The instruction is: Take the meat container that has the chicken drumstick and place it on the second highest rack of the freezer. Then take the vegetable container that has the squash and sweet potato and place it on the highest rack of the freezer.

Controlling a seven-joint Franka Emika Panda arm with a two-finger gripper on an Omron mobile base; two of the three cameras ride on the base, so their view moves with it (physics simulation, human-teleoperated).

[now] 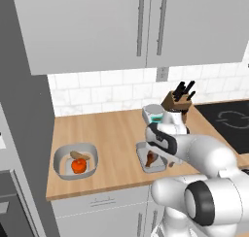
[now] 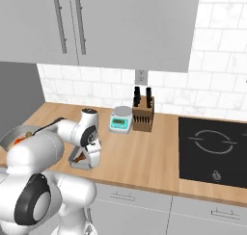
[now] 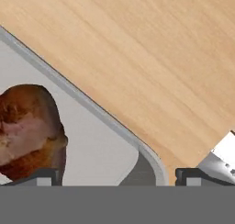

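The meat container [image 1: 144,159] is a shallow grey tray near the counter's front edge, holding the reddish-brown chicken drumstick [image 1: 151,158]. My gripper [image 1: 164,161] reaches down at its right side. In the hand view the gripper [image 3: 117,179] is open and straddles the tray's rim [image 3: 92,109], with the drumstick [image 3: 27,131] just inside the left fingertip [image 3: 39,177]. From the right base view the tray [image 2: 76,163] lies beside the gripper [image 2: 91,158]. The vegetable container [image 1: 62,156] sits to the left with the orange-red squash [image 1: 79,166] and tan sweet potato [image 1: 80,156]. The freezer and its racks are out of view.
A knife block [image 1: 177,103] and a kitchen scale [image 1: 154,113] stand at the back of the wooden counter [image 1: 112,129]. A black cooktop [image 2: 214,150] lies to the right. Grey upper cabinets [image 1: 97,27] hang overhead. A tall grey panel [image 1: 26,134] borders the counter's left end.
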